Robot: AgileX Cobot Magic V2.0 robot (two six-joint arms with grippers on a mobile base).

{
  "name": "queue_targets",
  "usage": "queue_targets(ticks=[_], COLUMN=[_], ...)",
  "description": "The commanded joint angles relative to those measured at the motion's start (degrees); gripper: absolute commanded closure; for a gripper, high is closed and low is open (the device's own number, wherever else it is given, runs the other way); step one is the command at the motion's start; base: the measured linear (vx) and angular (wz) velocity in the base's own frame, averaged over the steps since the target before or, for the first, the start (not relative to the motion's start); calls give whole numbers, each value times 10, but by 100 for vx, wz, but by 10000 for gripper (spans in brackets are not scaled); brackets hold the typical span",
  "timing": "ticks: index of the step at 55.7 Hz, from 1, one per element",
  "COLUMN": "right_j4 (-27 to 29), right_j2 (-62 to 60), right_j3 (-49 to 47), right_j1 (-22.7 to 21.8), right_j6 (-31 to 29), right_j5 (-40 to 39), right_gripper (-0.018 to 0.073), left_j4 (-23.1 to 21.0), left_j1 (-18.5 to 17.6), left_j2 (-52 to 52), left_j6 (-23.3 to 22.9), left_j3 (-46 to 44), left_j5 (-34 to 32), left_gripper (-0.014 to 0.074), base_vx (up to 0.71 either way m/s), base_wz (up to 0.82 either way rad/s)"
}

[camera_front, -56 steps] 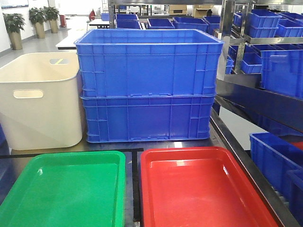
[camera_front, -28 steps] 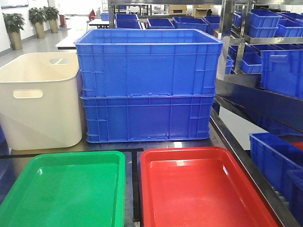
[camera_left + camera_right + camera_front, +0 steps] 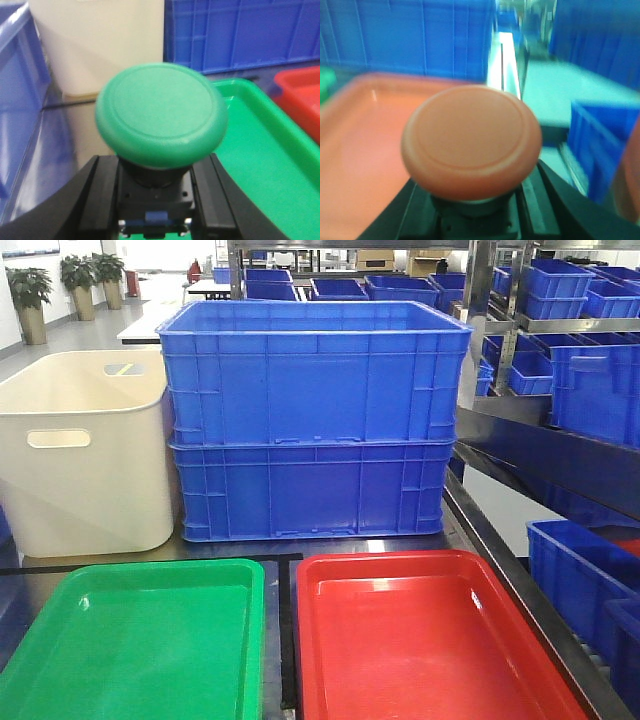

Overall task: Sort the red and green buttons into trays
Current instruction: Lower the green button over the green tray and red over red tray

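The green button (image 3: 161, 112) fills the left wrist view, its dark body clamped between the black fingers of my left gripper (image 3: 156, 192), left of the green tray (image 3: 260, 165). The red button (image 3: 471, 140) is held the same way in my right gripper (image 3: 472, 210), beside the right rim of the red tray (image 3: 355, 150); that view is blurred. In the front view the green tray (image 3: 150, 650) and red tray (image 3: 430, 640) lie side by side with nothing in them. Neither gripper shows in the front view.
Two stacked blue crates (image 3: 312, 420) stand behind the trays, with a cream tub (image 3: 85, 450) to their left. Shelving with more blue crates (image 3: 580, 370) runs along the right. Another blue crate (image 3: 17, 100) stands left of my left gripper.
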Motion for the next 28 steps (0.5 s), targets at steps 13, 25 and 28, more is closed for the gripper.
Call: queue_targets(ticks=[13, 25, 28], right_j4=[-9, -192, -244], right_j2=[146, 297, 331], right_j3=[-19, -91, -115], right_j1=[0, 0, 0], right_j6=[10, 168, 212], right_j5=[-277, -340, -358], right_gripper=[568, 568, 568], left_j4=[-11, -36, -55], left_j1=[-2, -2, -2], left_j2=[127, 258, 288], left_j6=[-3, -9, -14], left_j3=[-18, -18, -19], left_j5=[-256, -396, -420], left_gripper=[591, 591, 591], base_vx=[0, 0, 0], base_wz=[0, 0, 0])
